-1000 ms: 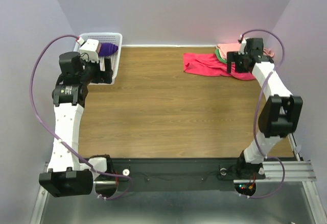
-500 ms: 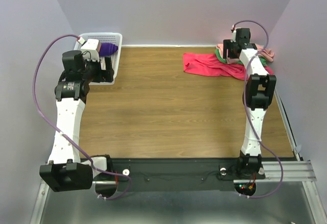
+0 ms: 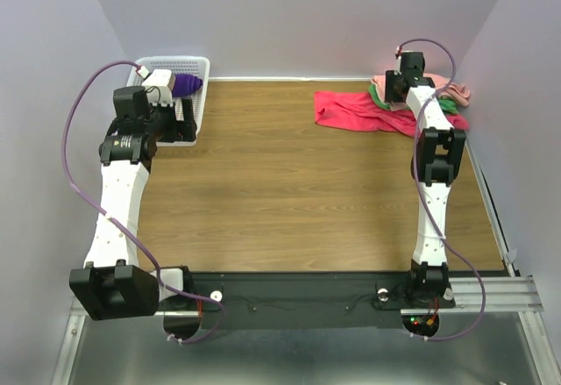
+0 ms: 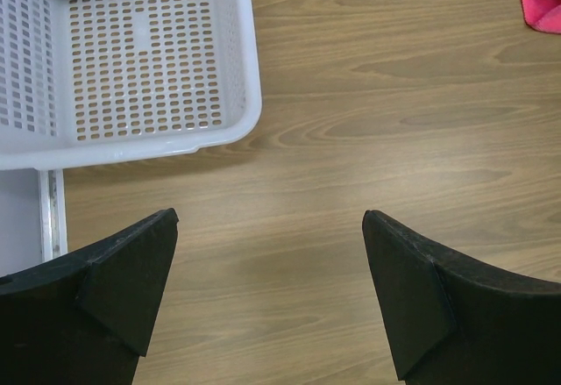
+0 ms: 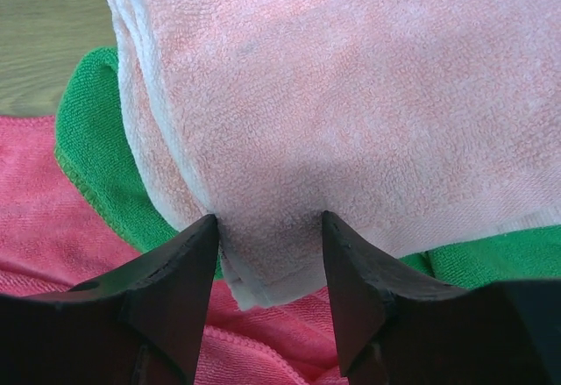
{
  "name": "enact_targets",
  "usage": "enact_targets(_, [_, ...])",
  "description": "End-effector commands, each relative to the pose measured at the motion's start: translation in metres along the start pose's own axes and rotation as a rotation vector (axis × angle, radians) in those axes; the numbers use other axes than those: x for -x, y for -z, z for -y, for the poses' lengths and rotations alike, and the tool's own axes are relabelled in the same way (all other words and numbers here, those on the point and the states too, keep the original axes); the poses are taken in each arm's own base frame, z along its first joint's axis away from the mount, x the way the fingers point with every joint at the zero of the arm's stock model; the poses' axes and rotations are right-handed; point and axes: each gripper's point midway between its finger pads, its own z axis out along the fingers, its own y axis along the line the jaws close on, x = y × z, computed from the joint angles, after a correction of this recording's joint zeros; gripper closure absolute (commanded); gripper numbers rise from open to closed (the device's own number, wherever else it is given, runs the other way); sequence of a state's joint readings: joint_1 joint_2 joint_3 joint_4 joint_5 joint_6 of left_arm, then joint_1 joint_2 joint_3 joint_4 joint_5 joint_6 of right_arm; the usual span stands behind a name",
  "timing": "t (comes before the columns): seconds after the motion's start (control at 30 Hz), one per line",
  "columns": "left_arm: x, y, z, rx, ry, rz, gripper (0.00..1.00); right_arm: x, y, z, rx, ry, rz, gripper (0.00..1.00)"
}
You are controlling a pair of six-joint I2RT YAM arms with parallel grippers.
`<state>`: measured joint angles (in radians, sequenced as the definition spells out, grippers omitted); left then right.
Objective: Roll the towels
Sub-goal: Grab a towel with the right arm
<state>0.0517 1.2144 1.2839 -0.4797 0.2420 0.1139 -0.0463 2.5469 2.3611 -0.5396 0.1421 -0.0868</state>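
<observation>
salmon-pink towel (image 5: 351, 96) tops far-right pile, over green towel (image 5: 96, 139) and crimson towel (image 5: 53, 227). right gripper (image 5: 267, 220) has reached out onto it in last second, now pinching its folded edge. left gripper (image 4: 267, 218) spread, empty, beside basket (image 4: 237, 78). you're at pickup, likely; rolling not begun.

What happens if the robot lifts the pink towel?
Probably it flops: the pink towel is soft, fuzzy cloth. Its folded layers may fall open. Lying flat on the green towel, it likely won't roll away.
</observation>
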Motion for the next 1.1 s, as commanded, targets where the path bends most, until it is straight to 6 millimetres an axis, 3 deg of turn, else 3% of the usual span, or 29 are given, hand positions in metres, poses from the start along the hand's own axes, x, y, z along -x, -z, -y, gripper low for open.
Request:
enact_targets(0.0, [0.007, -0.001, 0.001, 0.002, 0.007, 0.030, 0.01, 0.032, 0.005, 0.011, -0.045, -0.019, 0.097, 0.46])
enact_targets(0.03, [0.008, -0.001, 0.000, 0.005, 0.008, 0.030, 0.01, 0.032, 0.005, 0.010, -0.042, -0.017, 0.097, 0.47])
enact_targets(0.13, [0.007, -0.002, -0.001, 0.008, 0.008, 0.026, 0.01, 0.032, 0.006, 0.011, -0.041, -0.012, 0.097, 0.67])
enact_targets(0.2, [0.006, -0.003, -0.002, 0.012, 0.007, 0.023, 0.01, 0.037, 0.011, 0.013, -0.050, -0.007, 0.107, 0.86])
enact_targets(0.27, [0.006, -0.003, -0.002, 0.014, 0.003, 0.022, 0.01, 0.047, 0.020, 0.018, -0.068, -0.006, 0.130, 0.99])
enact_targets(0.37, [0.010, -0.002, -0.003, 0.019, 0.001, 0.028, 0.01, 0.065, 0.036, 0.023, -0.075, -0.001, 0.166, 0.99])
enact_targets(0.47, [0.013, 0.000, -0.002, 0.014, 0.001, 0.033, 0.01, 0.100, 0.072, 0.026, -0.048, -0.004, 0.249, 0.99])
enact_targets(0.5, [0.015, 0.001, -0.002, 0.013, 0.000, 0.036, 0.01, 0.120, 0.097, 0.028, -0.040, -0.011, 0.302, 0.99])
enact_targets(0.6, [0.022, 0.005, 0.003, -0.012, -0.014, 0.051, 0.01, 0.148, 0.135, 0.024, 0.015, -0.011, 0.379, 0.99])
enact_targets(0.7, [0.031, 0.011, 0.005, -0.019, -0.021, 0.075, 0.01, 0.185, 0.200, 0.025, 0.064, -0.007, 0.496, 0.99])
enact_targets(0.83, [0.039, 0.017, 0.010, -0.042, -0.027, 0.093, 0.01, 0.204, 0.248, 0.023, 0.107, 0.019, 0.575, 0.99])
enact_targets(0.87, [0.041, 0.019, 0.013, -0.059, -0.030, 0.096, 0.01, 0.213, 0.275, 0.025, 0.115, 0.020, 0.617, 1.00])
enact_targets(0.97, [0.047, 0.022, 0.015, -0.066, -0.033, 0.107, 0.01, 0.218, 0.310, 0.020, 0.168, 0.021, 0.663, 0.99])
enact_targets(1.07, [0.054, 0.029, 0.017, -0.074, -0.041, 0.127, 0.01, 0.227, 0.371, 0.016, 0.236, 0.016, 0.749, 0.99])
